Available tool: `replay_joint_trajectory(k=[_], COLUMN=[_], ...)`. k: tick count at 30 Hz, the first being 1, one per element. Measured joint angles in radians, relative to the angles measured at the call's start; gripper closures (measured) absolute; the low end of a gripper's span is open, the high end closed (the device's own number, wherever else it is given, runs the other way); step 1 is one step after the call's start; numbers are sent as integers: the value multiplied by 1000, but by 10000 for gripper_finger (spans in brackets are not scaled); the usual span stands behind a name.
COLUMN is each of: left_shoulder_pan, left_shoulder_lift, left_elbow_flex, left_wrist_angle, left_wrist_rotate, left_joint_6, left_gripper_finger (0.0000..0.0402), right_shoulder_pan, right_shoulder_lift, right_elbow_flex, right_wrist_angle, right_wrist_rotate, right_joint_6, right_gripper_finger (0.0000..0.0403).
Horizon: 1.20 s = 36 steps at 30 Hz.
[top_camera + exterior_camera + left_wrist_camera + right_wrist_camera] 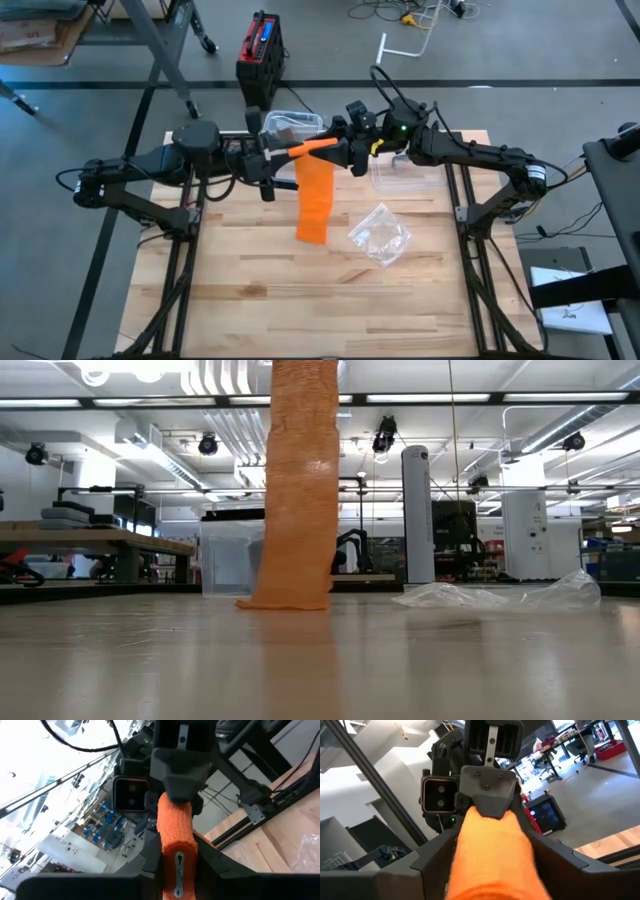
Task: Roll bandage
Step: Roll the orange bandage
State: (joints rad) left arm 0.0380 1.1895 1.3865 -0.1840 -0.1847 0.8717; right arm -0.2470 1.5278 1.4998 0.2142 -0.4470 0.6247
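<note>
An orange bandage is partly wound into a roll (315,146) that hangs level in the air between my two grippers, above the table's far middle. Its loose strip (316,200) drops from the roll, and the strip's lower end (285,598) rests on the wooden table (250,290). My left gripper (282,152) is shut on the roll's left end. My right gripper (343,148) faces it and is part open around the roll's right end. In both wrist views the roll (175,830) (492,855) fills the gap between the fingers. My left gripper pinches the roll's left end (178,865) between its two fingers, coming in level from the table's left, along the roll's length. The roll is clear of the table, and its strip hangs below it. My right gripper has the roll's right end (490,845) between its two fingers (432,857), level from the table's right and along the roll. The orange cloth fills the whole gap. The roll stays lifted, level with the opposite gripper.
A clear plastic box (293,124) sits behind the grippers at the far edge, and another clear tray (405,178) lies under the right arm. A crumpled clear wrapper (380,236) lies right of the strip's end. The table's near half is bare wood.
</note>
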Motion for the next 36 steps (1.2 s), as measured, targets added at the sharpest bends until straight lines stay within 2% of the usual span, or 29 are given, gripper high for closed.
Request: replay_joint_trajectory(k=[9,15,21,31,36], left_shoulder_pan=[3,5,5,5,5], left_shoulder_lift=[10,33,40,39,39], left_elbow_flex=[0,0,1,6,6], left_wrist_angle=[6,3,19,26,27], left_wrist_rotate=[17,1,-35,-40,-36], left_joint_6=[0,38,55,59,59], left_gripper_finger=[335,344,332,344,332], right_shoulder_pan=[0,0,-2,-1,-1], right_shoulder_lift=[0,0,-1,-1,-1], right_elbow_flex=[0,0,0,0,0], right_wrist_angle=[0,-7,-29,-31,-29], right_wrist_rotate=[2,3,9,2,2], right_joint_6=[1,8,7,3,3], right_gripper_finger=[156,169,182,174,184])
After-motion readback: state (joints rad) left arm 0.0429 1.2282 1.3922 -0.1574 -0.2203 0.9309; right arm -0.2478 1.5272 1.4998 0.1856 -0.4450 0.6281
